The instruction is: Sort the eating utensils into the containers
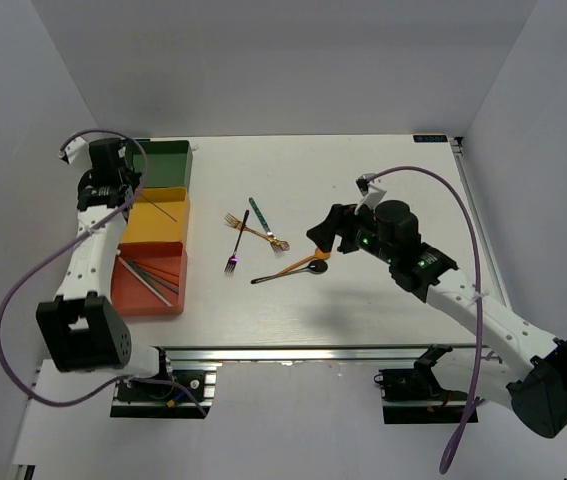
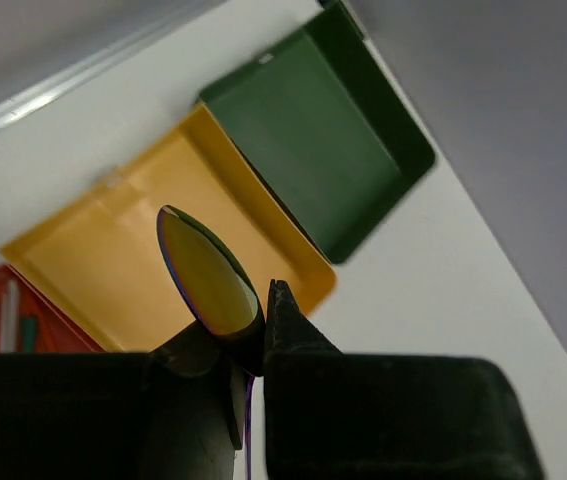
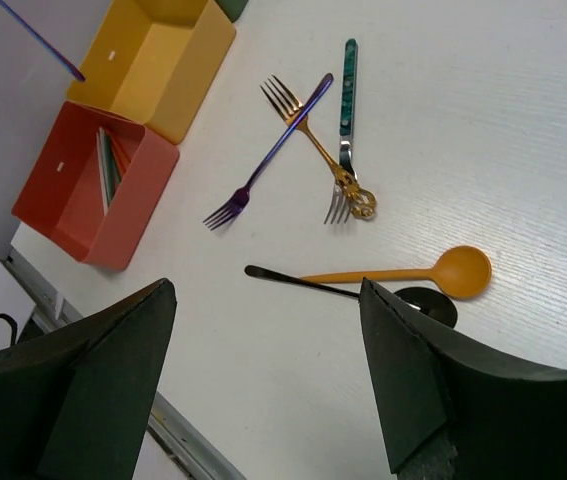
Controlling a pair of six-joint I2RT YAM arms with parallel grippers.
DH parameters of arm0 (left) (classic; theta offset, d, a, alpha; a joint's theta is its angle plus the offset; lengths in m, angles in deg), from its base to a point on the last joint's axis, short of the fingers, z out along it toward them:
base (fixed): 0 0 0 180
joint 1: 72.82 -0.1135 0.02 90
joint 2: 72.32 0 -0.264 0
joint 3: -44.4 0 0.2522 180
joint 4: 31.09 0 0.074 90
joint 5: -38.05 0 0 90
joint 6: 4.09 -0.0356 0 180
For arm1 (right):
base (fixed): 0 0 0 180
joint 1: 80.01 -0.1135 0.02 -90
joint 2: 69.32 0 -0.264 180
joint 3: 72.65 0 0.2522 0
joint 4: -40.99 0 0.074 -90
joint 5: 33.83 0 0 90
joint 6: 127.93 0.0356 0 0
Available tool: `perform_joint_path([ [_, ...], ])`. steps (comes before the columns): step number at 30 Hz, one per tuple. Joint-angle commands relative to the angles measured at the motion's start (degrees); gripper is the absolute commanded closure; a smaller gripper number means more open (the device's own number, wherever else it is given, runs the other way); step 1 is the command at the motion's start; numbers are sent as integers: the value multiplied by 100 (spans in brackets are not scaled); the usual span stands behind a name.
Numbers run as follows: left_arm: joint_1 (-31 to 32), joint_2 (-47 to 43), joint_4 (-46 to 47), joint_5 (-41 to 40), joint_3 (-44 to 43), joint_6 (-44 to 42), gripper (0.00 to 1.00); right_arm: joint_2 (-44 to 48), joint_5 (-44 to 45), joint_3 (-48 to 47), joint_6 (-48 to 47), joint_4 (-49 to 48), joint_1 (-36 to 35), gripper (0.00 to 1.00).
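Iridescent purple metal shows between our left gripper [image 2: 253,345]: its jaws clamp a spoon [image 2: 208,272] above the yellow tray [image 1: 158,218], between the green tray [image 1: 168,163] and orange-red tray [image 1: 153,283]. Our right gripper [image 3: 268,375] hangs with jaws spread wide over the bench [image 1: 383,300], above the orange spoon [image 3: 413,272] and black spoon [image 3: 303,283]; three forks [image 3: 298,140] lie crossed nearby.

Both arms: white link shells, black joint housings and black bases. Purple cable loops along left arm [image 1: 91,255] and right arm [image 1: 463,295]. Green LEDs lit on right wrist housing. Fingers [image 3: 113,370] matte black, wedge-shaped.
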Motion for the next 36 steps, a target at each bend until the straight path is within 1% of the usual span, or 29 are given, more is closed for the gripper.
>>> perform_joint_path([
  [1,-181,678,-498,-541,-521,-382,100,225,118,147,-173,111,41,21],
  [2,-216,1045,-489,-559,-644,-452,100,269,109,225,-208,137,49,21],
  [3,-225,1206,-481,-594,-828,-557,100,304,92,252,-235,155,49,21],
  [5,-243,1443,-367,-620,-927,-646,100,392,100,322,-287,190,58,21],
  [8,-348,1603,89,-402,-708,-629,100,506,118,393,-340,225,67,20],
  [11,-427,1620,485,-199,-400,-480,90,594,91,402,-340,260,84,20],
  [13,-480,1751,609,-164,-312,-401,89,656,91,411,-340,278,76,20],
  [16,-665,2006,671,143,-311,-313,89,735,126,428,-358,331,84,20],
  [17,-709,2042,680,292,-303,-295,84,753,135,428,-358,348,85,19],
  [18,-709,2060,697,346,-294,-269,66,761,144,437,-358,348,76,19],
  [20,-718,1981,732,451,-172,-216,37,788,197,463,-358,340,76,16],
  [21,-709,1920,793,504,-119,-181,19,788,197,464,-358,331,76,14],
  [22,-718,1867,820,522,-75,-163,15,753,214,472,-349,313,76,11],
  [24,-718,1691,794,548,-92,-180,10,639,310,464,-270,313,76,11],
  [25,-709,1638,733,557,-127,-207,2,612,450,464,-227,331,76,11],
  [28,-718,1349,627,724,-250,-356,2,437,750,437,-112,453,76,11],
  [32,-683,944,443,1233,-390,-681,2,94,1146,184,-68,848,84,11],
  [34,-517,672,57,1340,-548,-909,2,-178,1444,60,20,1235,67,11],
  [36,-332,409,-102,1357,-532,-1181,2,-415,1672,-54,107,1507,41,11],
])
